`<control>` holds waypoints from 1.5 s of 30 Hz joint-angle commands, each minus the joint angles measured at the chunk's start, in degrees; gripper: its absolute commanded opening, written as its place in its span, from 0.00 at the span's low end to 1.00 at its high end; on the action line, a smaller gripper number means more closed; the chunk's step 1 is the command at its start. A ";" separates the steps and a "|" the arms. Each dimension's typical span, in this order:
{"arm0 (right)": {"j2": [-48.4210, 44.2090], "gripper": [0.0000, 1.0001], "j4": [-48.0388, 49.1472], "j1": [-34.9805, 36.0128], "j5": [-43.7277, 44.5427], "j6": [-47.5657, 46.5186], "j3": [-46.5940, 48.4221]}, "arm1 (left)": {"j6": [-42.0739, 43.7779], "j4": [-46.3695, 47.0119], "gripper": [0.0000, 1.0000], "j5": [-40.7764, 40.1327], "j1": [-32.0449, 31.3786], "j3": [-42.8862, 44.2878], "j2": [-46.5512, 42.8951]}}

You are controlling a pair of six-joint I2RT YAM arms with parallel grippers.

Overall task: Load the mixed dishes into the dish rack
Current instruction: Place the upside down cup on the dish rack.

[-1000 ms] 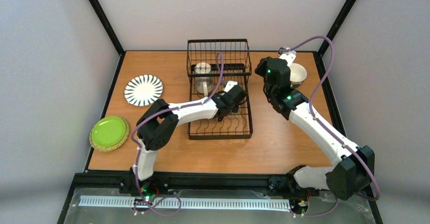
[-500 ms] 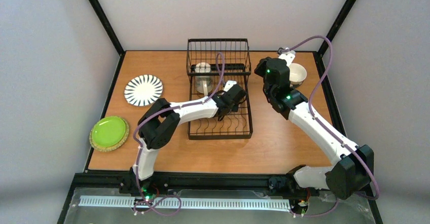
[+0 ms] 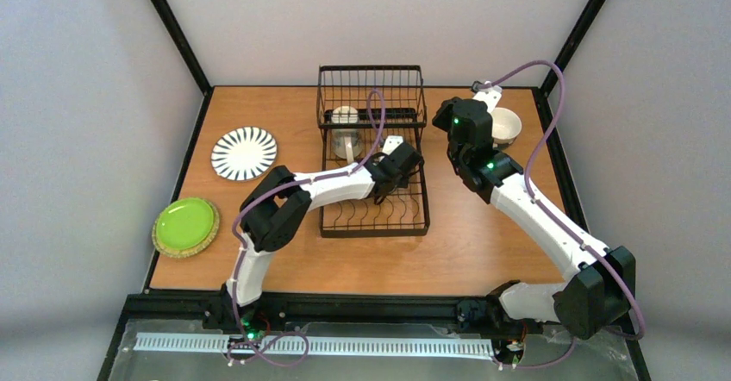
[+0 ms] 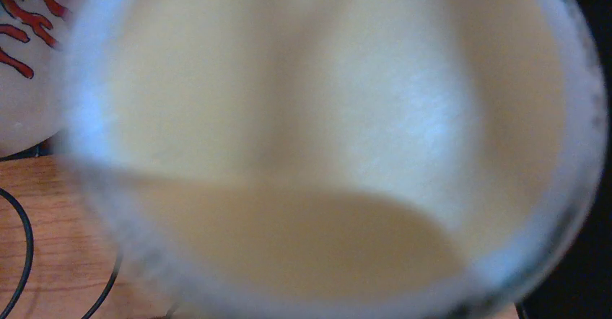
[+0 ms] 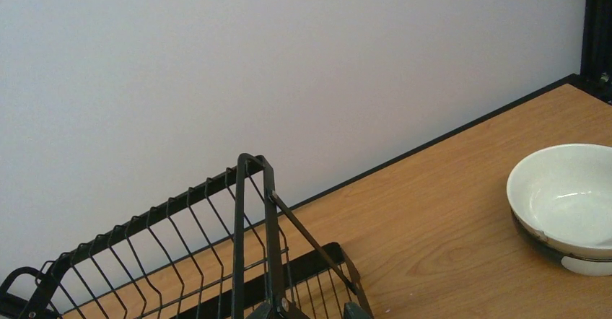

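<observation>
The black wire dish rack (image 3: 372,217) stands mid-table. My left gripper (image 3: 402,160) reaches into its middle. A pale yellow mug (image 4: 325,117) fills the left wrist view, blurred and seen from its mouth, and hides the fingers; the gripper looks shut on it. A cream mug (image 3: 345,119) sits in the rack's taller back section. My right gripper (image 5: 315,310) hovers open and holds nothing, by the rack's back right corner (image 5: 252,167). A cream bowl (image 5: 570,207) with a dark band rests on the table to its right. A black-and-white striped plate (image 3: 244,153) lies at the left, and a lime-green plate (image 3: 184,223) on a tan plate (image 3: 209,236) nearer.
A white dish with a red pattern (image 4: 22,66) shows at the left wrist view's upper left, beside the mug. Black frame posts (image 3: 172,28) rise at the table's back corners, with grey walls all round. The cream bowl (image 3: 507,126) lies close to the right arm's wrist.
The left arm has shifted slightly to the right and farther into the rack. The right arm and the dishes on the table have not moved.
</observation>
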 commanded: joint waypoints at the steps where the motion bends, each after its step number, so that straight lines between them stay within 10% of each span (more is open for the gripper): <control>1: -0.66 0.56 0.15 -0.52 1.17 -0.58 -0.51 | -1.94 0.24 0.40 -1.17 1.31 2.57 0.93; 13: -1.07 0.56 -0.53 -0.54 0.83 -0.47 -0.71 | -3.66 -0.44 0.79 -2.14 1.27 0.77 -0.48; 45: -11.97 0.57 -11.01 0.26 1.25 -3.82 -2.82 | -5.11 -2.78 0.99 -3.10 -5.67 -9.59 -17.11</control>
